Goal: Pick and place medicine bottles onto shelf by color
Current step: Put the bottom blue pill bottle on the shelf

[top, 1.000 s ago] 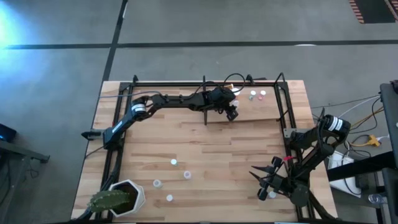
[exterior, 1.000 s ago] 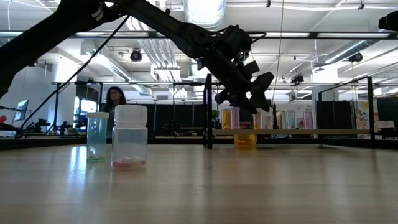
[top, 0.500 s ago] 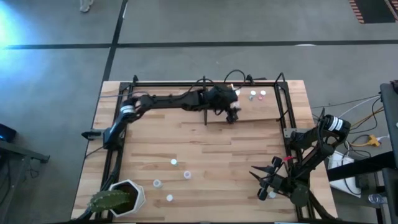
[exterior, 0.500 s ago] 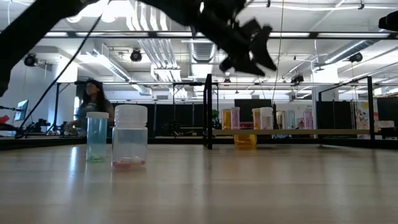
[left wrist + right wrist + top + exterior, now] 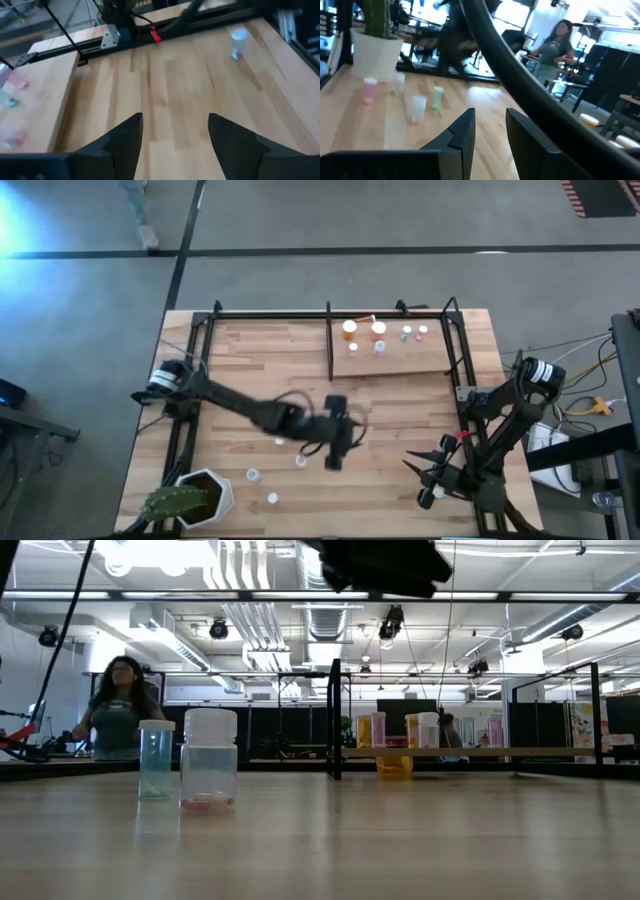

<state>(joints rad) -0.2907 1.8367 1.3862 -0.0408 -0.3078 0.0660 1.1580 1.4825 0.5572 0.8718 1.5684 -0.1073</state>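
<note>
Hovering mid-table, the left gripper (image 5: 334, 455) has its fingers spread and empty, just beside 1 loose bottle (image 5: 300, 461); 3 more bottles (image 5: 253, 475) sit near the cactus pot (image 5: 222, 492).

Left arm stretched low across the table's middle, left gripper (image 5: 335, 448) with fingers spread and empty — right arm folded at the table's right edge, right gripper (image 5: 432, 485) fingers narrowly parted, empty.

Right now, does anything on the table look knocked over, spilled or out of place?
Yes, an orange bottle lies on its side behind the shelf. The bottles on the shelf stand upright, as do the loose bottles near the cactus pot. The left gripper hangs open and empty above the table's middle.
</note>
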